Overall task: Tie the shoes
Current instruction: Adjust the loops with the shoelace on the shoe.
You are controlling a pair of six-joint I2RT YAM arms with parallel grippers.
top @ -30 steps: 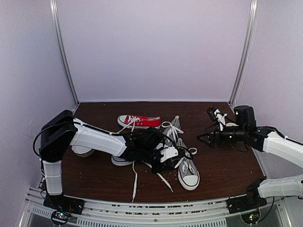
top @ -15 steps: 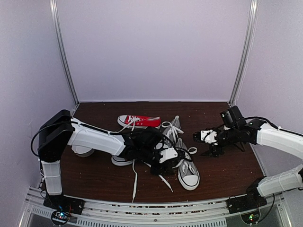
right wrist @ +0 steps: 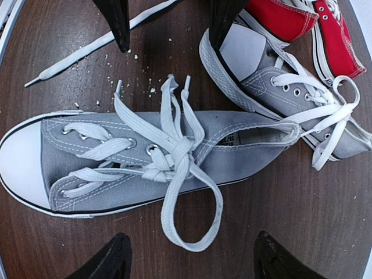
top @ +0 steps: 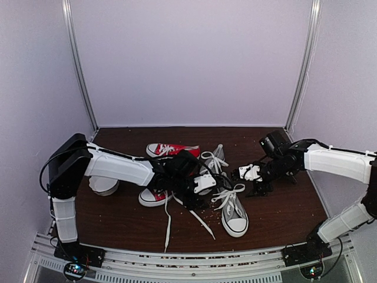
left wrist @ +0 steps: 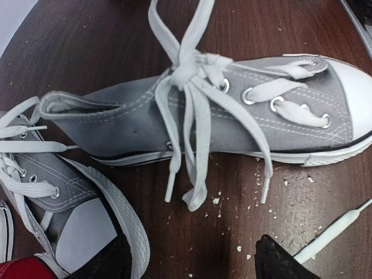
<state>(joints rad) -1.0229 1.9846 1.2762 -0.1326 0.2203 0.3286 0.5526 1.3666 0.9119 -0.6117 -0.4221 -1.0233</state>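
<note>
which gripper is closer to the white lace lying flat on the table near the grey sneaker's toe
Left. The left gripper is right beside the white lace; the right gripper is across the grey sneaker from it.

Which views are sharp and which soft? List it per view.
Top external: evenly lit but soft, lace detail on the shoes smeared. Left wrist: crisp, even crumbs resolve. Right wrist: crisp, though its fingertips are featureless black.
</note>
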